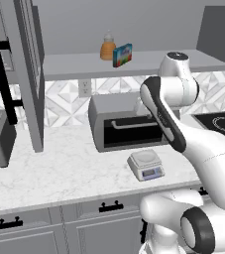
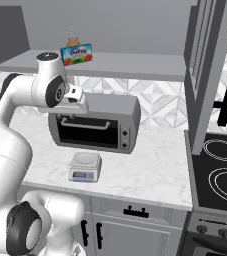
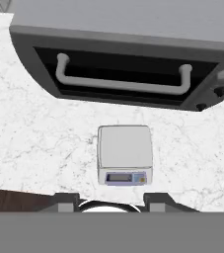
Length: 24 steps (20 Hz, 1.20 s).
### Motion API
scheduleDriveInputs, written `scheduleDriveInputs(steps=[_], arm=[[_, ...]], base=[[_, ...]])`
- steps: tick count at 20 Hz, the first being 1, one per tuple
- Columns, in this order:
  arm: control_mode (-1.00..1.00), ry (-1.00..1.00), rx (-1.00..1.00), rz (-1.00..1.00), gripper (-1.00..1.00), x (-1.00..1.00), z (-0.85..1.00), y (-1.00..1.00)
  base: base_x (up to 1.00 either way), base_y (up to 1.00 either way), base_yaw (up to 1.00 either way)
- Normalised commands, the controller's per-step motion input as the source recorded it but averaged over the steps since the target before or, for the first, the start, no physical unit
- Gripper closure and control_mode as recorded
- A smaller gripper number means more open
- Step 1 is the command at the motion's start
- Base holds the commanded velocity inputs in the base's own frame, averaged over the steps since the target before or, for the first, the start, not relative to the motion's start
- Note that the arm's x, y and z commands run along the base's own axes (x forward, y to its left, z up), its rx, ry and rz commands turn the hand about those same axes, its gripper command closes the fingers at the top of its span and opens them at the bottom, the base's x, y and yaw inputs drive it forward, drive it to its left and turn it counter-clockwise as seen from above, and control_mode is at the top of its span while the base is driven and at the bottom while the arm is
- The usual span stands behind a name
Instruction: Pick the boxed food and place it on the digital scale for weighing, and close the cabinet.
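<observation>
standing at the upper middle of the frame, the small blue printed box (image 1: 122, 54) is seen on the grey open cabinet's shelf (image 1: 148, 63); the gripper (image 3: 110, 199) is seen apart, holding nothing, above the light-grey square scale (image 3: 124, 153).

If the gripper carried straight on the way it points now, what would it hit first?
Most likely the digital scale: in the hand view it sits centred just beyond the gripper, whose jaws stand apart with nothing between them. Depth is unclear; nothing seems to intervene.
</observation>
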Motion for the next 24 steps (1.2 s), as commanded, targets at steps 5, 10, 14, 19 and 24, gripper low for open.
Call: scheduleDriveInputs(steps=[5,10,14,19,24], arm=[[-1.0,-0.03,0.0,0.0,-1.0,-0.25,0.0,0.04],[-1.0,-0.32,0.0,-0.03,-1.0,-0.56,0.24,0.32],[-1.0,-0.31,0.0,-0.1,-1.0,-0.4,0.59,0.35],[-1.0,-0.27,0.0,-0.11,-1.0,-0.26,0.65,0.29],[-1.0,-0.14,-0.02,-0.05,-1.0,-0.08,0.54,0.06]], base=[[0.0,0.0,0.0],[0.0,0.0,0.0],[0.0,0.0,0.0],[0.0,0.0,0.0],[0.0,0.0,0.0]])
